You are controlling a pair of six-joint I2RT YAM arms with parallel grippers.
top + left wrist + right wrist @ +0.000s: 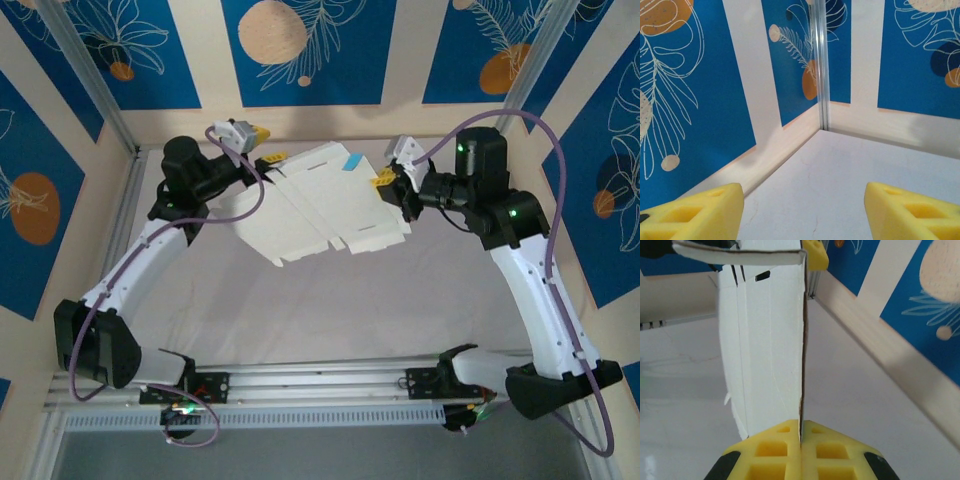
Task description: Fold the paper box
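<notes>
The paper box point(320, 205) is an unfolded white card sheet held above the table's back half, with a small light-blue strip of tape lying flat near its far edge. My right gripper point(388, 185) is shut on the sheet's right edge; in the right wrist view the card point(765, 350) runs away edge-on from the pinched yellow fingers point(775, 450), and its far flap point(740, 257) is bent sideways. My left gripper point(265, 148) is at the sheet's left end, open. Its yellow fingers point(695, 210) stand wide apart with only bare table between them.
Blue leaf-patterned walls with a pale wooden ledge point(780, 150) close in the back and sides. An aluminium post point(821, 65) stands in the back corner. A metal rail point(320, 385) carrying both arm bases runs along the near edge of the white table point(330, 310).
</notes>
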